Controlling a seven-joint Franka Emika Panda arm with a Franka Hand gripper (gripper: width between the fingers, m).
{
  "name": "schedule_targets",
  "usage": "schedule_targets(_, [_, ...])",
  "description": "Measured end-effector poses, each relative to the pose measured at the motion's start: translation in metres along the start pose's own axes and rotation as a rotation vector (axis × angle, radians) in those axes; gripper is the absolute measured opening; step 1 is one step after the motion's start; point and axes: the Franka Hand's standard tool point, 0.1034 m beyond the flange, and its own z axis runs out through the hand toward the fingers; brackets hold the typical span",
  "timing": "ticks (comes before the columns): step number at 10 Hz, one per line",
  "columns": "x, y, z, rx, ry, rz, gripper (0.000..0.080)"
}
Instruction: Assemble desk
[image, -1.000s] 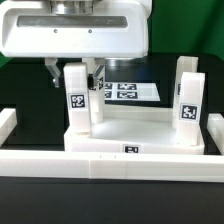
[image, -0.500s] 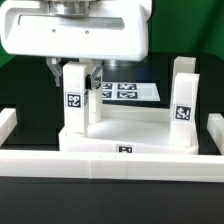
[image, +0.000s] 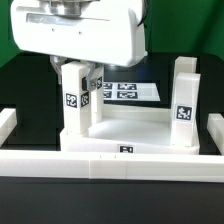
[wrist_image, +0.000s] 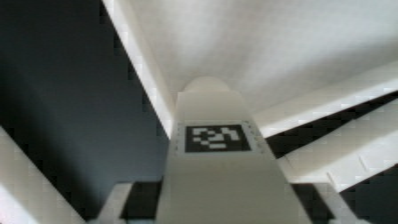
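Note:
My gripper is shut on the top of a white square desk leg. The leg stands upright on the corner of the rimmed tabletop at the exterior view's left. Its tagged face looks forward and a second face shows beside it. Another leg stands upright at the tabletop's right end, free of the gripper. In the wrist view the held leg runs down from between the gripper's fingers to the white tabletop. Where the leg's lower end meets the socket is hidden.
A long low white barrier wall runs across the front, with side walls running back at both sides. The marker board lies flat on the black table behind the tabletop.
The gripper and the held leg have turned about the leg's upright axis, so a second face of the leg now shows. The wrist housing has turned with them.

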Motion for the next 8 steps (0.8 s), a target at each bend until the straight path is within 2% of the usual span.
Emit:
schedule_targets(4, [-0.0022, -0.0024, 0.0019, 0.014, -0.011, 0.371, 0.0290])
schedule_targets(8, [-0.0020, -0.0017, 0.0019, 0.017, -0.022, 0.621, 0.0290])
